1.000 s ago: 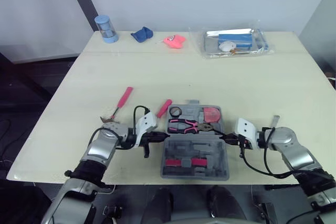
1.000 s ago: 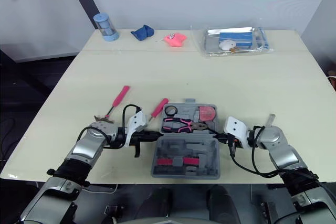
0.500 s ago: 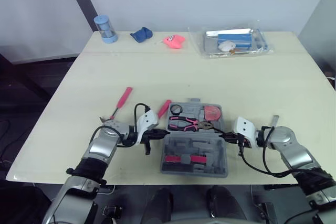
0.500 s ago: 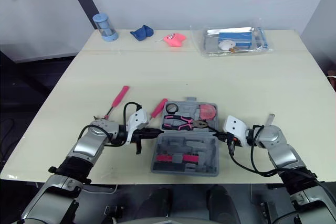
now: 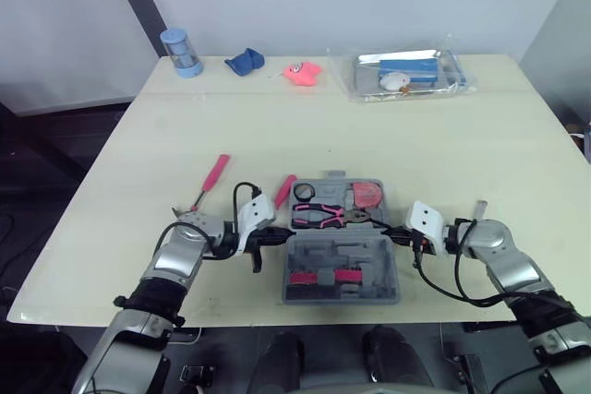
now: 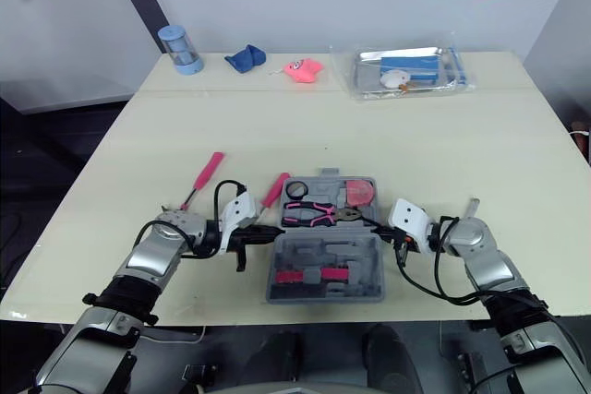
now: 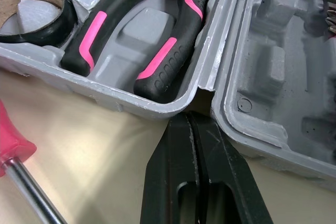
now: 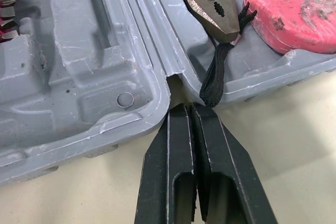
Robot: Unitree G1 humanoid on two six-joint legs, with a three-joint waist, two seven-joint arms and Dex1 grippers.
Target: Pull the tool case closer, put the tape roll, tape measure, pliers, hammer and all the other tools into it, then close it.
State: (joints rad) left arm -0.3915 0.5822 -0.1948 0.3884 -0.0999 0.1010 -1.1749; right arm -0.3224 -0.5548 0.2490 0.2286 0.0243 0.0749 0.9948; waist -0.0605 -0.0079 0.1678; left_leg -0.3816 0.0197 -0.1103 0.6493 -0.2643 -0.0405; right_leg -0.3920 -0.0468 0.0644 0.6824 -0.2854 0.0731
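Note:
The grey tool case (image 5: 340, 248) lies open near the table's front edge. Its far half holds the black tape roll (image 7: 58, 30), the pink-and-black pliers (image 5: 323, 216) and the pink tape measure (image 5: 369, 196). Pink bits sit in the near half. My left gripper (image 5: 282, 237) is shut, with its tips pressed into the hinge notch on the case's left side. My right gripper (image 5: 392, 235) is also shut, at the hinge notch on the right side. A pink-handled screwdriver (image 5: 285, 190) lies just left of the case. The pink-handled hammer (image 5: 214, 177) lies farther left.
A small grey metal tool (image 5: 481, 208) lies beside my right wrist. Along the back edge stand a blue cylinder (image 5: 176, 51), a blue cloth (image 5: 244, 62), a pink toy (image 5: 302, 72) and a clear tray (image 5: 406, 74) holding a blue box. The table's front edge runs just below the case.
The view has shifted slightly. Both grippers remain shut at the case's hinge ends, and the case has barely moved.

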